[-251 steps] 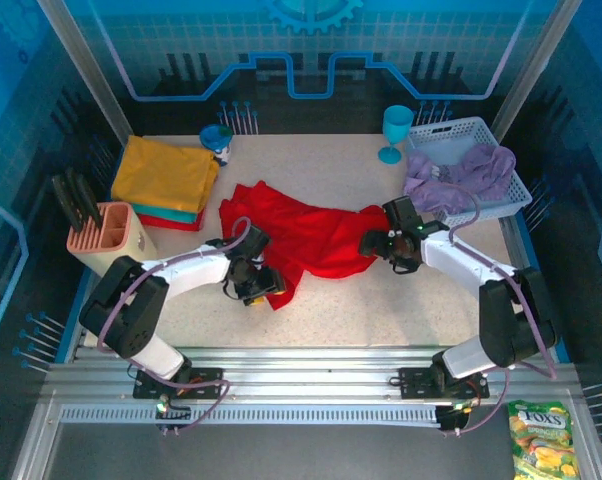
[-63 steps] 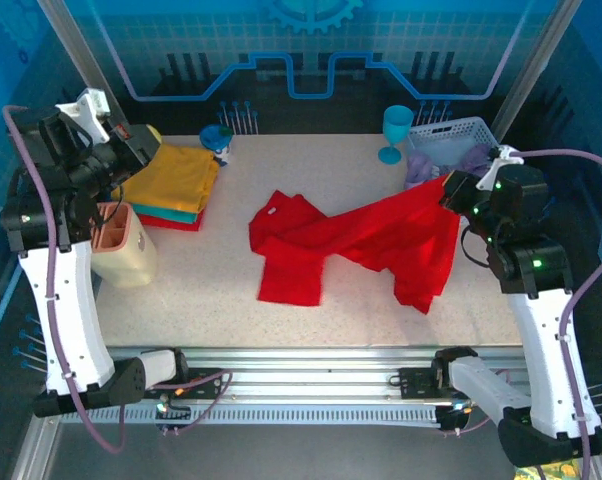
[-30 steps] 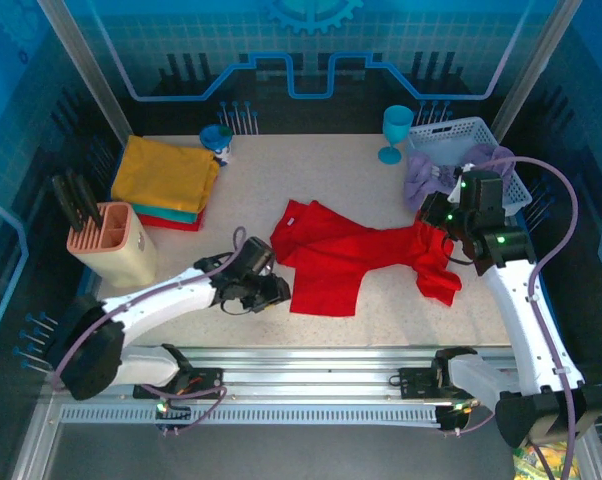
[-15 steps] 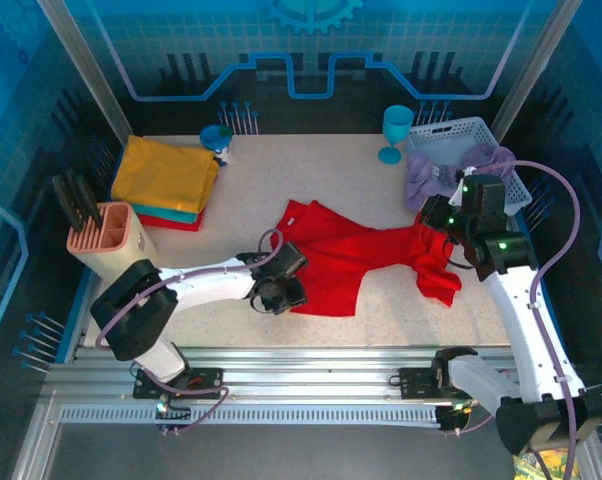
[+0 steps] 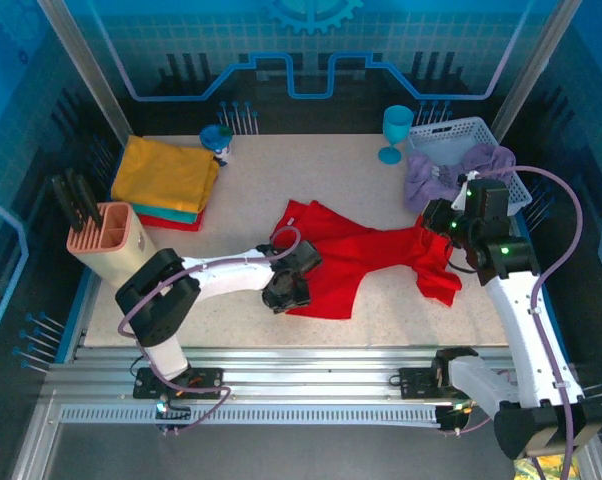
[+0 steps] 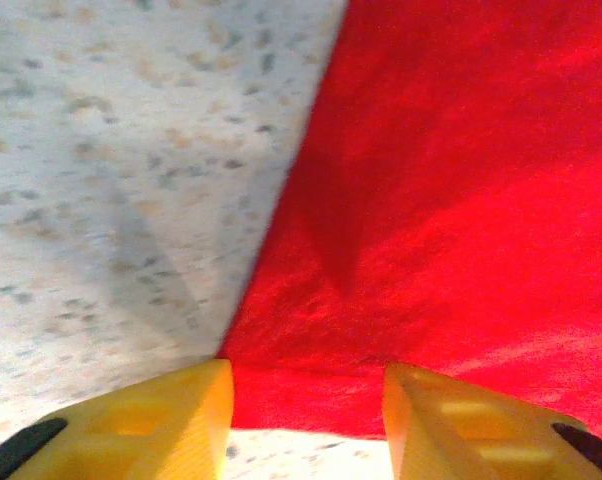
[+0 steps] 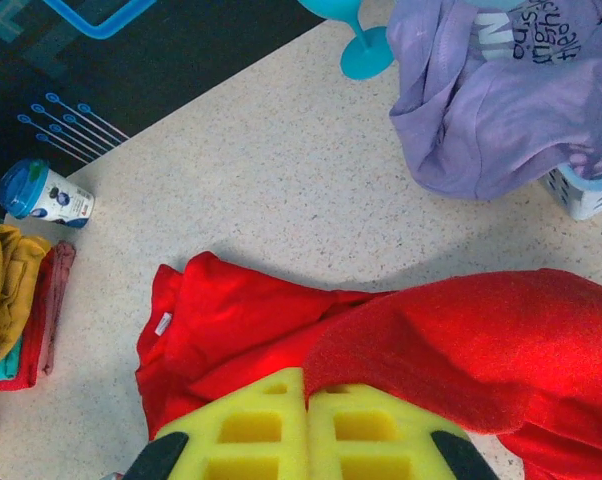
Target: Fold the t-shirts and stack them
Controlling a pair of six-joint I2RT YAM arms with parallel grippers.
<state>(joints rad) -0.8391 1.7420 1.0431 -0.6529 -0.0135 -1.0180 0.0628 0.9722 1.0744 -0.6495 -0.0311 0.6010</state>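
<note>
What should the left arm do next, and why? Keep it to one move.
Probably ease the left gripper forward and close on the corner of the red t-shirt. Its jaws stand apart with the hem just ahead, while the right gripper is shut on the shirt's other end.

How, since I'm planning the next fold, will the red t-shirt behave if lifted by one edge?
Probably floppy: the red t-shirt sags in folds where the right tool pinches it. Likely light, since one pinch holds that end up. Pushed, it may bunch on the table rather than slide flat.
</note>
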